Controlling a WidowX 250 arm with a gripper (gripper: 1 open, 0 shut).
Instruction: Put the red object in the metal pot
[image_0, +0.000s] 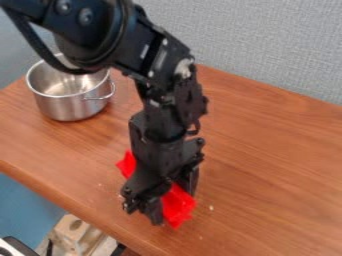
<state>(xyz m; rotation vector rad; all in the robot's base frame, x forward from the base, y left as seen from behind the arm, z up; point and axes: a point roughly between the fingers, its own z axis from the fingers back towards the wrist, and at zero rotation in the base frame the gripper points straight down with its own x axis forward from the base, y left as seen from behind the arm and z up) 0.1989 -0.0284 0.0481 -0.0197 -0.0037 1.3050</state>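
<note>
While the black claw (159, 196) is clenched on the bright red pointed-ended plastic block (174, 207) low on the brown wooden worktop (267, 150), the lift and carry remain. The shiny round steel pot (67, 92) waits empty, well apart at upper left. The block sits near the worktop's front edge, with open surface between.

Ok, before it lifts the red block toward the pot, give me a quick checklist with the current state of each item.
1. Tool shut on the red block: ok.
2. Tool pointing straight down: ok.
3. Block lifted off the wooden table: cannot tell, the tool hides its underside.
4. Metal pot upright, opening facing up: ok.
5. Pot empty: ok for the part visible; the arm hides the rest.
6. Table between block and pot free of objects: ok.
</note>
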